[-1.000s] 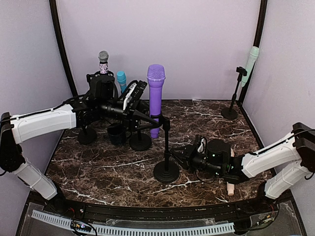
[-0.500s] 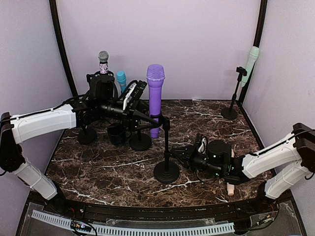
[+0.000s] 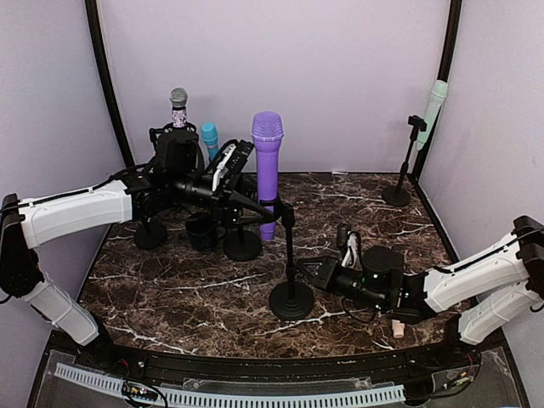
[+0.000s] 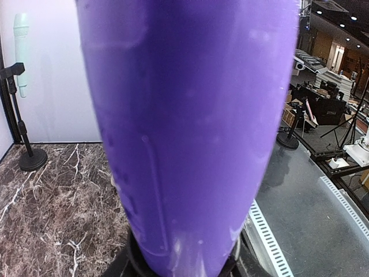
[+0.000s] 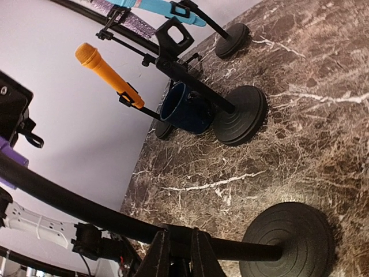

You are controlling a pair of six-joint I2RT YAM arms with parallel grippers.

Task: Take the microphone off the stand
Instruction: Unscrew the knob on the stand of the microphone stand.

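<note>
The purple microphone (image 3: 268,157) stands upright in the clip of a black stand (image 3: 291,255) with a round base (image 3: 291,301). My left gripper (image 3: 257,206) reaches in from the left and is shut on the microphone's lower body. The microphone (image 4: 190,127) fills the left wrist view with the fingers showing at the bottom on both sides. My right gripper (image 3: 302,270) lies low on the table, shut on the stand's pole just above the base. In the right wrist view, the pole (image 5: 86,208) passes between the fingertips (image 5: 158,257), with the base (image 5: 288,239) to the right.
More stands crowd the back left, with a grey microphone (image 3: 178,98), a teal one (image 3: 210,136), a black-and-white one (image 3: 228,160), an orange one (image 5: 106,72) and a dark blue cup (image 5: 184,108). A mint microphone (image 3: 435,102) stands back right. A peach object (image 3: 397,327) lies beside my right arm.
My right gripper has stayed at the stand's pole and its arm has dropped lower. The stand's base has shifted slightly right. The left arm has stayed put.
</note>
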